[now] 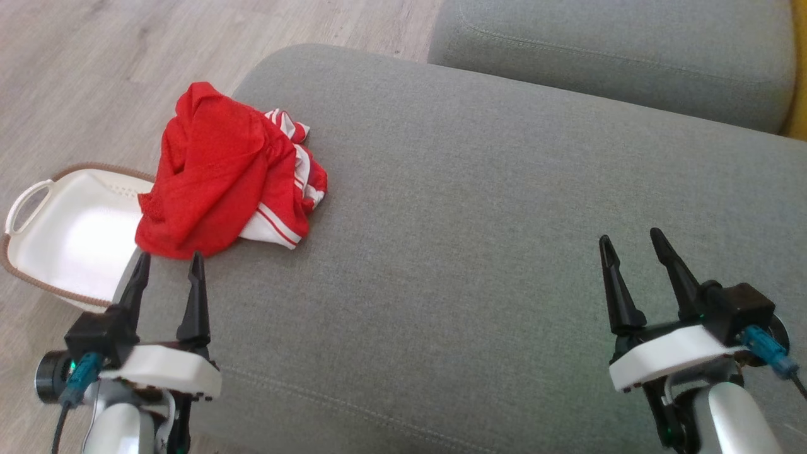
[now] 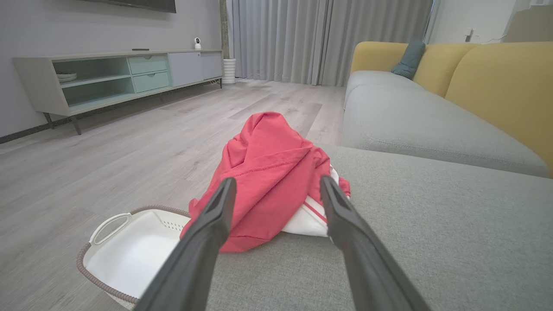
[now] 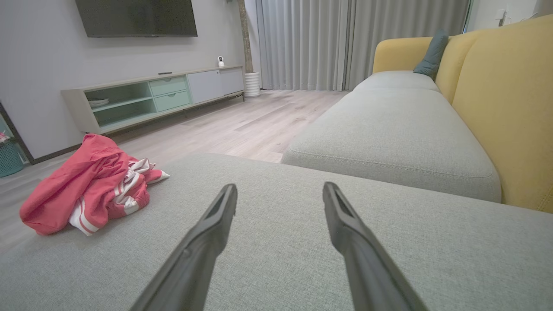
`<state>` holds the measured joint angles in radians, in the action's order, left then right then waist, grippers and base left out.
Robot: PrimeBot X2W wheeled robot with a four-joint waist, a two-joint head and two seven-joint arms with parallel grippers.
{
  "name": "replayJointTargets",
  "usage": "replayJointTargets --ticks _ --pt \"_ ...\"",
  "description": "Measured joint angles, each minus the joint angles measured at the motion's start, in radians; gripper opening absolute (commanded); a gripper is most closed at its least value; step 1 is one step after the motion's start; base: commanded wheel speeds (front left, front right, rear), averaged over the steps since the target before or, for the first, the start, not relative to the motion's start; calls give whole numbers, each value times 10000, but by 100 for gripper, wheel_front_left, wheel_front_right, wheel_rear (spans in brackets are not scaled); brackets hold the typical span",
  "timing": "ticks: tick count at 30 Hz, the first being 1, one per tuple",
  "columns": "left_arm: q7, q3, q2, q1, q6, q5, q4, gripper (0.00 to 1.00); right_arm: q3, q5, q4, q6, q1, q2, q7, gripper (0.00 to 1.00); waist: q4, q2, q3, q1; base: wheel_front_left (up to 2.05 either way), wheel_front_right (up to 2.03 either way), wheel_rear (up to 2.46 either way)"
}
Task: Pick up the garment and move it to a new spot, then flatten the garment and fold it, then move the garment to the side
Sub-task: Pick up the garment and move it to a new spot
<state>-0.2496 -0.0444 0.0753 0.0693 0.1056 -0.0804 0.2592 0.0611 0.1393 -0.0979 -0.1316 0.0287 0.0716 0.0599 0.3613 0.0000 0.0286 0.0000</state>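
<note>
I see the garment point(image 1: 220, 170), a crumpled red heap with white striped cloth, lying at the cushion's point(image 1: 473, 221) 10 o'clock corner in the head view. Its 9 o'clock edge overlaps a white basket point(image 1: 63, 227) on the floor. My left gripper point(image 1: 170, 257) sits at 6 o'clock of the garment, jaws wide apart and holding nothing, tips just short of the cloth. My right gripper point(image 1: 630, 236) hovers over bare cushion at 4 o'clock, well apart from the garment, jaws likewise spread and empty.

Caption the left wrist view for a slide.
Open left gripper faces the crumpled red garment at the grey cushion edge, white basket beside.
</note>
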Motion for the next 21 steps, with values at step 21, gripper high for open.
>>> replayJointTargets --ticks 21 --pt "0 -69 -102 2424 88 -314 1601 100 31 -119 884 0 918 332 -761 100 -286 0 1784 0 0 0 0"
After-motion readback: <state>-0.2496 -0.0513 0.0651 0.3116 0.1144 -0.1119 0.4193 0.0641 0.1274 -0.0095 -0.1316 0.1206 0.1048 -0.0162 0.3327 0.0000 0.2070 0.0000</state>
